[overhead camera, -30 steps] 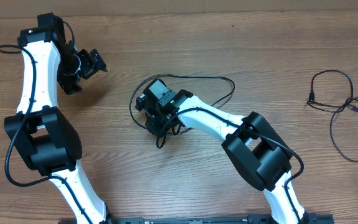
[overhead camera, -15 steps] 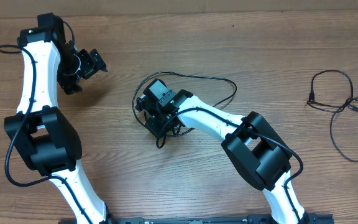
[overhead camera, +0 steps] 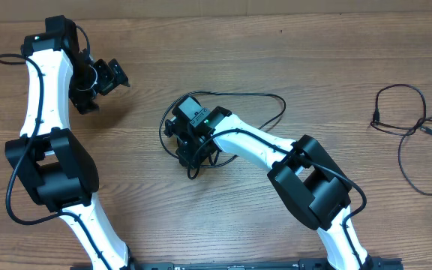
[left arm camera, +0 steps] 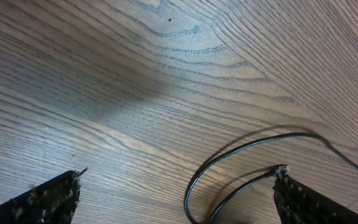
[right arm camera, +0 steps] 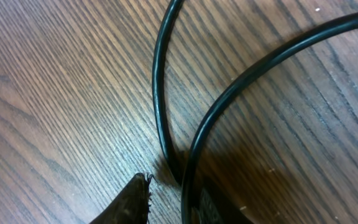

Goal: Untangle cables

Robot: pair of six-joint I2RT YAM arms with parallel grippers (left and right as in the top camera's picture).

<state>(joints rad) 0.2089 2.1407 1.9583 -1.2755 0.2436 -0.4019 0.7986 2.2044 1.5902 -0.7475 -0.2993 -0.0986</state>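
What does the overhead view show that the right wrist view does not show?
Only the overhead view shows the left arm, the right arm, the left gripper, and separate cables near the table's right edge. Only the right wrist view shows two strands converging beside a right fingertip, close up. Both show the black cable loop on the wooden table.

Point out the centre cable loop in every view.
Overhead: cable loop mid-table, around the right arm at its wrist end.
Left wrist: black loop lower right; whether it is the same cable is unclear.
Right wrist: cable loop close up, two strands crossing the frame.
Shared landmark: the wood-grain table.
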